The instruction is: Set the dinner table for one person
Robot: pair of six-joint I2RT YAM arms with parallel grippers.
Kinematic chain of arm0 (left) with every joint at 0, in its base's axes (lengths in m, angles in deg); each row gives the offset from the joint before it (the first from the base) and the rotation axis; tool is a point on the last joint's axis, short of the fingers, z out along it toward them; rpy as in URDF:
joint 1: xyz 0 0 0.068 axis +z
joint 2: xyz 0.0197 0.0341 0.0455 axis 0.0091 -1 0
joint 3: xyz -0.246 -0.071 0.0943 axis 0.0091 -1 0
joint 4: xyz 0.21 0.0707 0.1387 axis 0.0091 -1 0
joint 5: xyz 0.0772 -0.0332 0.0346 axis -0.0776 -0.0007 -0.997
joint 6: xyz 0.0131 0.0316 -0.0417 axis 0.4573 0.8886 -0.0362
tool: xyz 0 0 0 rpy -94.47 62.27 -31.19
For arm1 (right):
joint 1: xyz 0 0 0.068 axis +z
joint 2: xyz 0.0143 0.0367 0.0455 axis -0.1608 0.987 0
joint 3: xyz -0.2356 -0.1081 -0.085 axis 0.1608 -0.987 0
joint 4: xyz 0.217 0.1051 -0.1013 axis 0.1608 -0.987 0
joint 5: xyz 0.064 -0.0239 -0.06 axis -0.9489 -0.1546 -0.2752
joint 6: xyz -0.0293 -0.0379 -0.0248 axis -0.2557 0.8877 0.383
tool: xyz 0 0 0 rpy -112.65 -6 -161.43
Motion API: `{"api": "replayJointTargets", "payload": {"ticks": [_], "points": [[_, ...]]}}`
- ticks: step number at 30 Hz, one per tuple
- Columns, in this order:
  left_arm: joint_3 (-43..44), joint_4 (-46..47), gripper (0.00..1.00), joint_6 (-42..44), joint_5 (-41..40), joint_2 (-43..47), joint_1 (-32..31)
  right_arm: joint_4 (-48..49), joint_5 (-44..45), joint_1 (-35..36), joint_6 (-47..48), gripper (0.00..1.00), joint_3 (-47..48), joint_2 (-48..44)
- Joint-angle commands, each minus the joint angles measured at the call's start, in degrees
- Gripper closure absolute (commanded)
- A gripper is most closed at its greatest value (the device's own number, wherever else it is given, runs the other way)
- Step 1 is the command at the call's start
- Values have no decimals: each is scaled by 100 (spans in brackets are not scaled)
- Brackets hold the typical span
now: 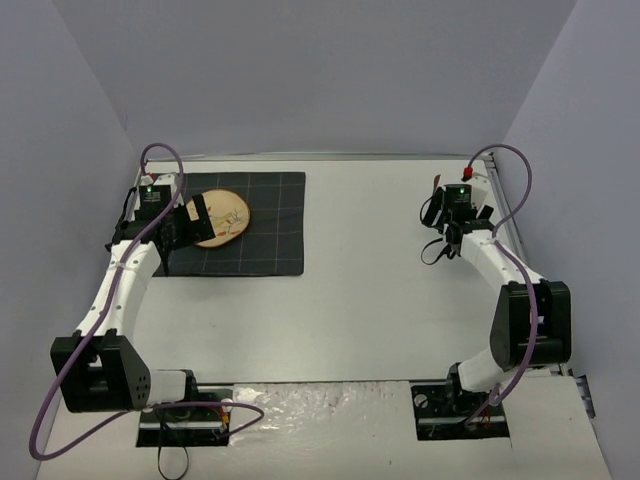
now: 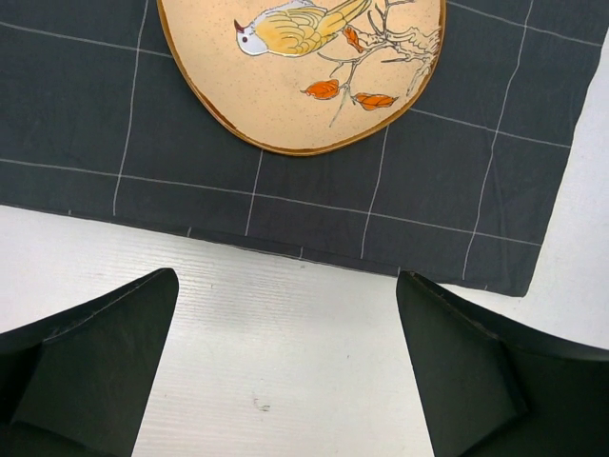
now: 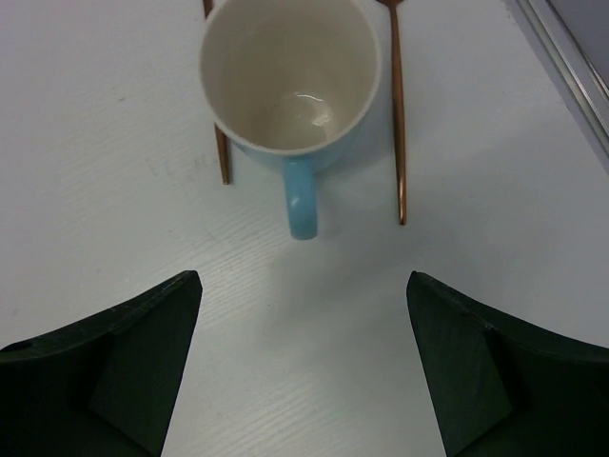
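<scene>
The dinner table (image 1: 360,300) is a large white top with a thin metal rim. A dark grid-lined placemat (image 1: 265,235) lies at its back left with a tan bird-painted plate (image 1: 225,218) on it. My left gripper (image 1: 178,228) is open and empty over bare table just off the mat's left edge; the plate (image 2: 304,67) lies ahead of it. My right gripper (image 1: 445,215) is open and empty at the back right. A light blue mug (image 3: 290,76) stands upright ahead of it, handle toward me, between two copper utensil handles (image 3: 398,114).
The table's metal rim (image 3: 571,67) runs close to the right of the mug. The placemat's corner (image 2: 519,276) shows at the right of the left wrist view. In the top view the mug is hidden under the right arm.
</scene>
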Motion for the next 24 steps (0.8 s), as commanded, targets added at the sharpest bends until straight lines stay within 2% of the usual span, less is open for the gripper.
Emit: {"api": "replayJointTargets", "payload": {"ticks": [1,7,11,16,24], "points": [[99,134,3,45,75,303,-29,662,-75,-295,237,16,118,151],[123,110,3,28,171,316,-29,1706,-522,-407,465,30,-351,279],[99,134,3,37,114,364,-29,2373,-529,-407,611,35,-579,507],[99,134,3,37,135,323,-29,2853,-560,-407,671,44,-749,648],[90,141,3,28,154,276,-29,3284,-463,-407,894,54,-872,790]]}}
